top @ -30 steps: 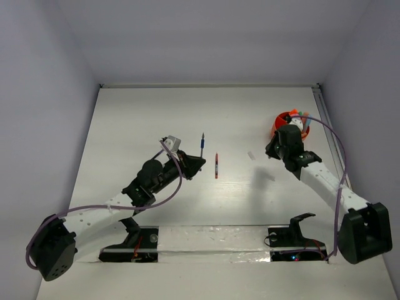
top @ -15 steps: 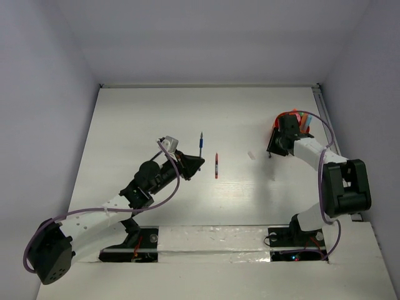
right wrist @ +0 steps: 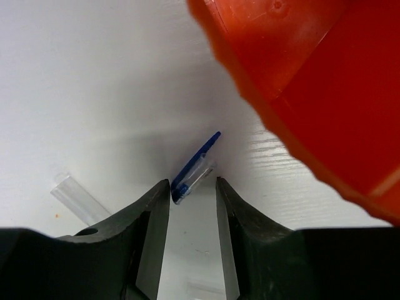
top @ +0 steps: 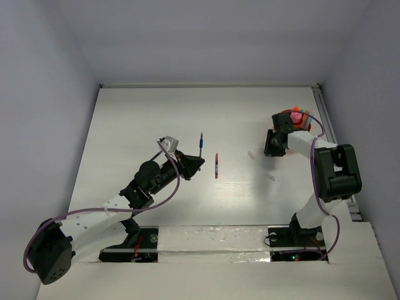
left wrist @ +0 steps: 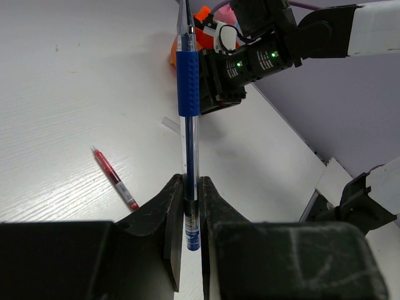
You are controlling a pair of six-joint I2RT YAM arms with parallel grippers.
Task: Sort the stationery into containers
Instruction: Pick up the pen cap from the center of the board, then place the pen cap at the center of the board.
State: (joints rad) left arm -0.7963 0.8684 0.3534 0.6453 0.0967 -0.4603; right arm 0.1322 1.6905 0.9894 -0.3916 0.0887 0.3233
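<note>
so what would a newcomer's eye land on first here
Probably the left gripper, shut on a blue pen that juts out past its fingers, left of the table's centre. Next, the bright orange holder at the far right edge, with the right gripper open on the table beside it, over a small blue cap. A lone red pen lies mid-table.

The top view looks down from high over the whole white table (top: 144, 119), the round orange plastic holder (top: 305, 125) small within it. The left wrist view faces that holder from well apart; the right wrist view looks down close beside it. All share it.
</note>
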